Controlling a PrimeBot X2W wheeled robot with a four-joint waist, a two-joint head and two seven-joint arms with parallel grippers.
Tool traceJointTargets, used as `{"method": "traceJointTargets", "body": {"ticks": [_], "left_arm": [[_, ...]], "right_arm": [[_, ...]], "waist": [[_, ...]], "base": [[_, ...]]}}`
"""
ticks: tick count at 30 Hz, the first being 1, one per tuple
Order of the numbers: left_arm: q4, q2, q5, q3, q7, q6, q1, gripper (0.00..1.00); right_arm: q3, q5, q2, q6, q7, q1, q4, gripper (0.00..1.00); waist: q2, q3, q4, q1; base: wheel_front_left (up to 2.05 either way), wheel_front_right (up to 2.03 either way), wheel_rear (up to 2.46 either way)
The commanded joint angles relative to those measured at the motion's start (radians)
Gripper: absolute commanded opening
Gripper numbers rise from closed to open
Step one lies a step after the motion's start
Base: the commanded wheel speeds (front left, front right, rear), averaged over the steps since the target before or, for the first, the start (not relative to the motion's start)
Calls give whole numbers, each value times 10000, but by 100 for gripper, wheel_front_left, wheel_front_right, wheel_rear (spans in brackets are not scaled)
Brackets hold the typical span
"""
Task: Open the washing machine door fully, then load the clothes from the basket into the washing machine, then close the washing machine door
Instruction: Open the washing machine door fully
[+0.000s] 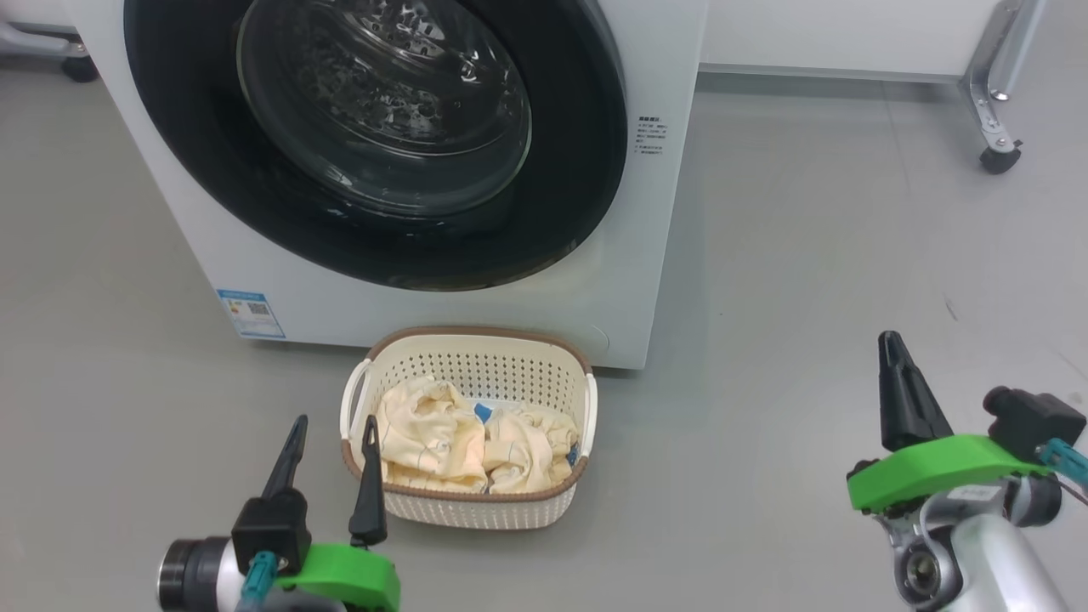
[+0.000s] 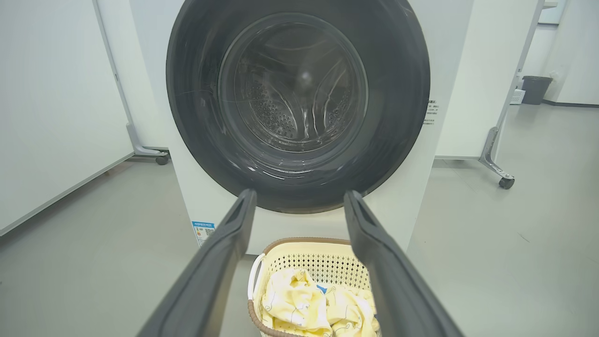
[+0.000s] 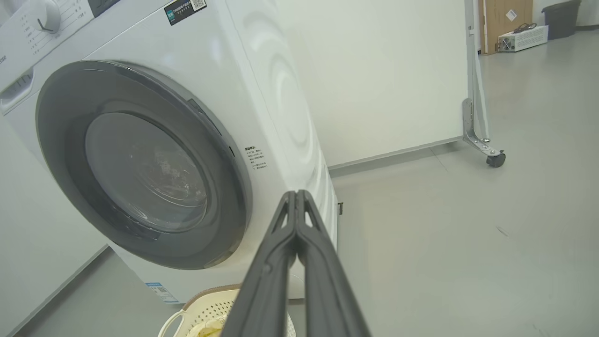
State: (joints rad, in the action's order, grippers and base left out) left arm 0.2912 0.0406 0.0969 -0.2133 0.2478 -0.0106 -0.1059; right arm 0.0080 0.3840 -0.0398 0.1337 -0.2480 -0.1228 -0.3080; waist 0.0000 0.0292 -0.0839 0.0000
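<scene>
The basket [image 1: 476,501] sits on the floor just before the washing machine [image 1: 646,255], clothes [image 1: 463,446] inside it.

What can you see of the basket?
The basket is a small rectangular cream plastic one with perforated walls, a brown woven-look rim and white side handles. It stands upright on the grey floor just in front of the washing machine, holding crumpled pale yellow clothes with a blue piece.

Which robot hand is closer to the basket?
Left. The left gripper hovers right beside the basket, at its left edge; the right gripper is well off to its right, over the floor.
</scene>
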Motion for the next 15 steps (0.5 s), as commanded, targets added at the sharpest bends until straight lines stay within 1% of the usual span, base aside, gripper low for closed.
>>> {"method": "traceJointTargets", "body": {"ticks": [1, 4, 6, 8, 9, 11, 12, 15], "left_arm": [[-331, 97, 8, 291, 140, -61, -569, 100], [-361, 97, 17, 243, 140, -79, -611, 100], [-365, 97, 26, 199, 140, -87, -636, 100], [-393, 97, 49, 150, 140, -101, -698, 100], [-448, 97, 90, 79, 140, -130, -799, 100], [-492, 97, 124, -38, 140, -157, -936, 100], [-492, 97, 124, -38, 140, -157, -936, 100], [-571, 97, 195, -242, 140, -225, -1186, 100]], "right_arm": [[223, 274, -104, -30, -138, -755, 278, 0], [254, 1497, -104, -30, -138, -958, 167, 0], [258, 2533, -104, -30, -50, -1134, 29, 0], [200, 3771, -104, -30, 257, -1376, -59, 0], [101, 4895, -106, -30, 711, -1669, -124, 0], [17, 5637, -213, -30, 1122, -1988, -125, 0], [17, 5637, -213, -30, 1122, -1988, -125, 0], [-74, 6584, -502, -30, 1645, -2510, -54, 0]], "waist": [[0, -85, -54, 0], [0, -233, -121, 0], [0, -341, -164, 0], [0, -534, -204, 0], [0, -770, -253, 0], [0, -1032, -323, 0], [0, -1032, -323, 0], [0, -1439, -451, 0]], "base": [[0, 0, 0], [0, 0, 0], [0, 0, 0], [0, 0, 0], [0, 0, 0], [0, 0, 0], [0, 0, 0], [0, 0, 0]]}}
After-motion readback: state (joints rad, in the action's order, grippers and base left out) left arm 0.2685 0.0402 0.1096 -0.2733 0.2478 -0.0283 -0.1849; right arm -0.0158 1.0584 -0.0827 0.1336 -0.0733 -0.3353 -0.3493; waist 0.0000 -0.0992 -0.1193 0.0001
